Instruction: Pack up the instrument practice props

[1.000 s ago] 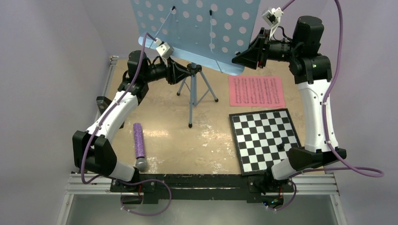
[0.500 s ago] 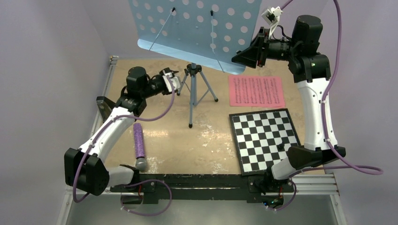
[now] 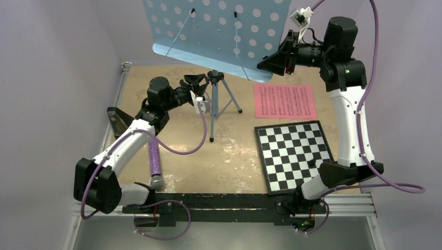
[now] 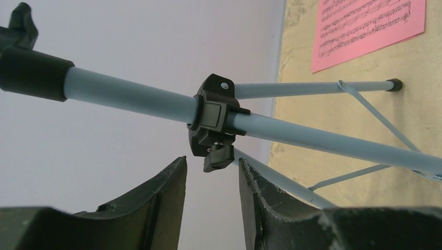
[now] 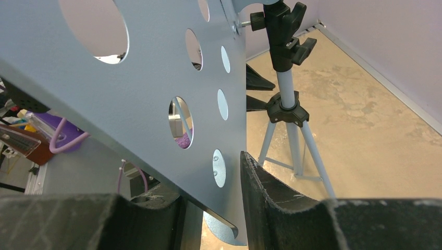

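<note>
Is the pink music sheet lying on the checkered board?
No, the pink music sheet lies flat on the table beyond the checkered board, apart from it.

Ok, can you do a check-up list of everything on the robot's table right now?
Surface: table, beige, scuffed.
Job's things: music stand upright on tripod legs; pink sheet music flat, right of it.
Clutter: checkered board; purple microphone.
Grippers: left gripper open, by the stand's pole clamp; right gripper closed on the stand's desk edge.
Cables: purple cables, one looping over the table.
Surroundings: pale walls.
</note>
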Motion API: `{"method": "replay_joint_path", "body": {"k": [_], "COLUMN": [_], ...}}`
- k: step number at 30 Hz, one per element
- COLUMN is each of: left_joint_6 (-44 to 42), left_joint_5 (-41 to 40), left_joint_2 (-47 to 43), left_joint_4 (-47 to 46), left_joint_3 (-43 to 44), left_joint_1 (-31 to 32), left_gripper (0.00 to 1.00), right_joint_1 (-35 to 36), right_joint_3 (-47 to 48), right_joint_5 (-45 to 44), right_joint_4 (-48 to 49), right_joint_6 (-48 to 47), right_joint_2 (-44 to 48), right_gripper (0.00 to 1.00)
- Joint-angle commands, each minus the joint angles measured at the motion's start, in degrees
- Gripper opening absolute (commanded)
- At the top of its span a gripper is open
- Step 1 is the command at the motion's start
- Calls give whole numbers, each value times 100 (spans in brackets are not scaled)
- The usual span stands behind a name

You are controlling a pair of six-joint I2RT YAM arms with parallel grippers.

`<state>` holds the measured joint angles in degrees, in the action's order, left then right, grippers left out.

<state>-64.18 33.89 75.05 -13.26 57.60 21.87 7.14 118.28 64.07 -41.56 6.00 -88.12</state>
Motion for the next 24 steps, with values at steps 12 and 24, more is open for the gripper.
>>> {"method": "replay_joint_path", "body": {"k": [12, 24], "left_joint_6": [1130, 5423], "left_joint_5": [-296, 849], "left_joint_2": [421, 318], "left_joint_4": [3, 1004], "left_joint_3": [757, 833], "left_joint_1": [39, -306], "left_gripper": [24, 0], "right_joint_1": [7, 16], "right_joint_3": [211, 250], "right_joint_5": [0, -9], "right_joint_4": [104, 43], "right_joint_6": [-29, -103], "right_joint_2": [-39, -76], "right_gripper": [34, 34]}}
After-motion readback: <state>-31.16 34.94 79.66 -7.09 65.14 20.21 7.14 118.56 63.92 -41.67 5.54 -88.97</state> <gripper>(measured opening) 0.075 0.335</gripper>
